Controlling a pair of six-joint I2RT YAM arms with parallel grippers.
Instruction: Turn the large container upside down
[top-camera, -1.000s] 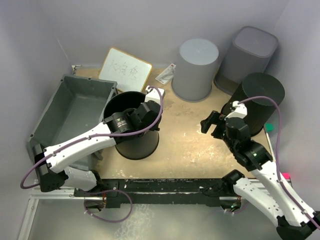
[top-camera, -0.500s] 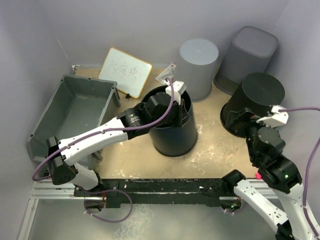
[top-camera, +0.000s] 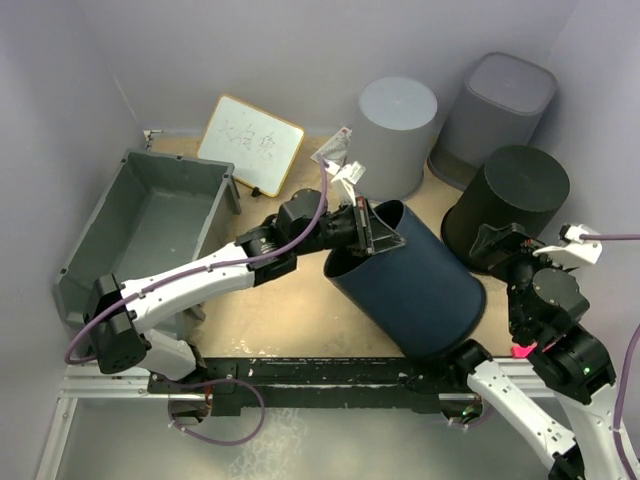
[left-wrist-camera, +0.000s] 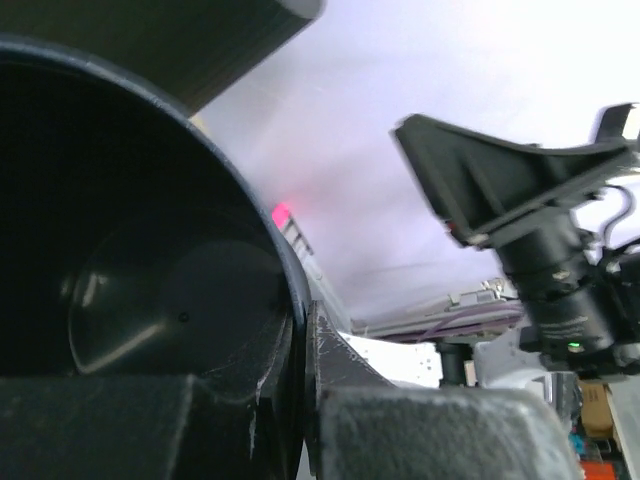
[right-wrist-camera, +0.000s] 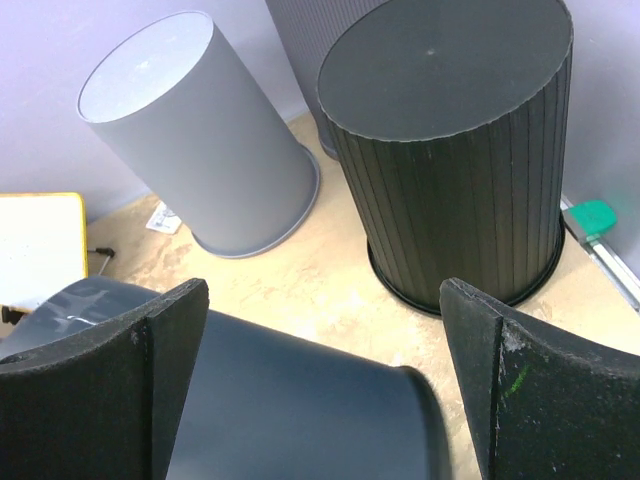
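Large container (top-camera: 140, 230) tipped on its side near whiteboard (top-camera: 250, 143) with illegible handwritten characters

Looks like a robot lab test cell: plain lavender walls (top-camera: 300, 50) box in a tan tabletop (top-camera: 280, 320), two robot arms (top-camera: 190, 280) bolted to a black rail (top-camera: 320, 375) on aluminium framing (top-camera: 57, 430), handwritten whiteboard (top-camera: 250, 143) propped at the back.

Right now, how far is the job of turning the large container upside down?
Partly done: the dark bucket is on its side, not yet upside down. The left gripper is shut on the rim of the dark bucket, tipped over. The right gripper is open. Left: flipping the bucket.
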